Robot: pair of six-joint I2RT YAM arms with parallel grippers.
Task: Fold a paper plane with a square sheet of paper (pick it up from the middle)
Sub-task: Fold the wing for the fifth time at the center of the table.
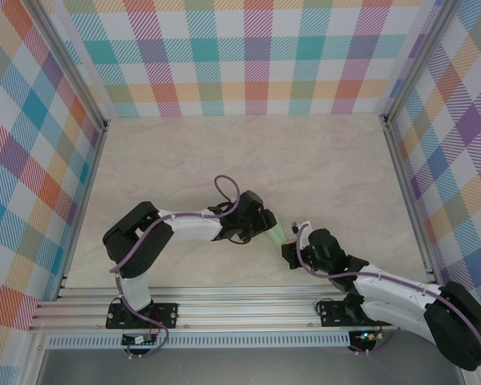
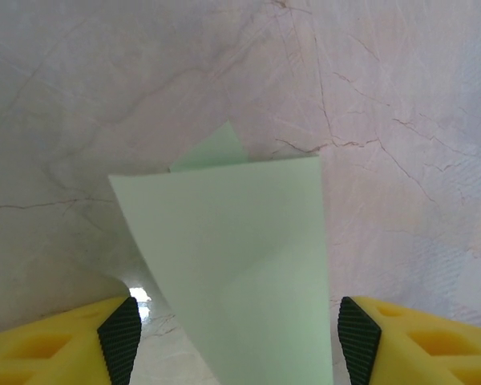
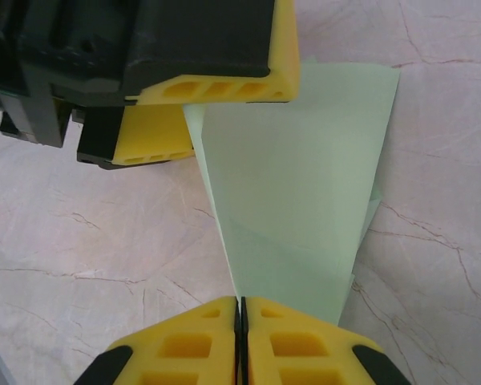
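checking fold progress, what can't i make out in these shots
- Top view: paper too small to read its creases.
- Left wrist view: its near end cut off by the bottom edge, between the left gripper fingers.
- Right wrist view: left gripper hides one far corner; right gripper covers the pinched end.

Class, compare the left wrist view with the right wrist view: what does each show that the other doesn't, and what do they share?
Left wrist view: the left gripper open, its black pads either side of the folded paper, and a small corner of a rear layer poking above the top edge. Right wrist view: the right gripper shut on the paper's narrow end, with the other arm's yellow finger at its wide end. Shared: the pale green paper and the marbled table.
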